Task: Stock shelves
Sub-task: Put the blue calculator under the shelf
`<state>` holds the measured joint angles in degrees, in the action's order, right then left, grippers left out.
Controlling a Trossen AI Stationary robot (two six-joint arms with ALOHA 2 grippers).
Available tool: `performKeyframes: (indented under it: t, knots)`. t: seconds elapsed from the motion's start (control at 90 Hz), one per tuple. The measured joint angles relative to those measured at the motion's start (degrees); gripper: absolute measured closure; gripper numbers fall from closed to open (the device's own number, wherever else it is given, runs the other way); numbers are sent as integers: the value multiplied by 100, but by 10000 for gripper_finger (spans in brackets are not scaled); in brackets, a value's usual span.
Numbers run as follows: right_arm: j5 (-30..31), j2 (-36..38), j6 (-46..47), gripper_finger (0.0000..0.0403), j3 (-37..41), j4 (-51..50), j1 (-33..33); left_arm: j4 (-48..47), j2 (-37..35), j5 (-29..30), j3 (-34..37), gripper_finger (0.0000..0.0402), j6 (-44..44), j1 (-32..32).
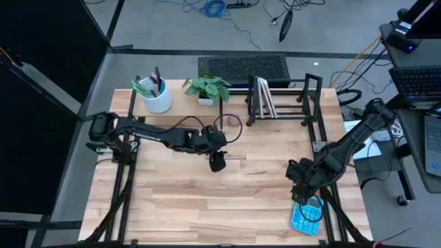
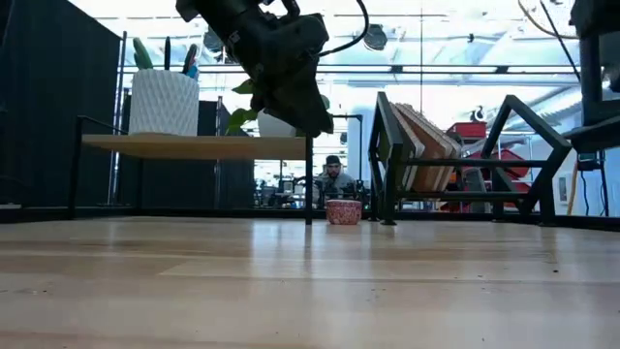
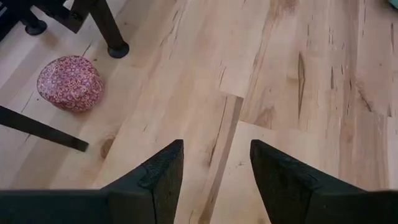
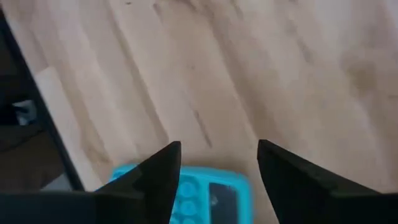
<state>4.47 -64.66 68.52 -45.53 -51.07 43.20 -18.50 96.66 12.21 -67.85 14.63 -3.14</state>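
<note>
Turquoise calculator (image 4: 186, 190) lay just under the right gripper (image 4: 217, 168), jaws apart; a skewed closing might push it off the counter (image 1: 207, 200). Left gripper (image 3: 214, 171) hovered open, shelves (image 1: 275, 96) beyond it.

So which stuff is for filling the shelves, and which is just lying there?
For the job: wooden shelf, black wire rack, small round red-patterned object, blue calculator, open left gripper, open right gripper.
Just there: cables, laptop.
</note>
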Motion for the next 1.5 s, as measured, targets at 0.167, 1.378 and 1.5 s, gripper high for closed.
performKeyframes:
  t: [0.167,1.378,1.5]
  knots:
    - [-31,-81,135,209,137,289,269,-1,0,-2,0,228,-2,0]
    - [-383,-2160,178,209,119,1066,859,0,0,2,0,228,-44,0]
    - [-183,-2181,126,209,128,1155,827,2,0,2,0,228,-42,0]
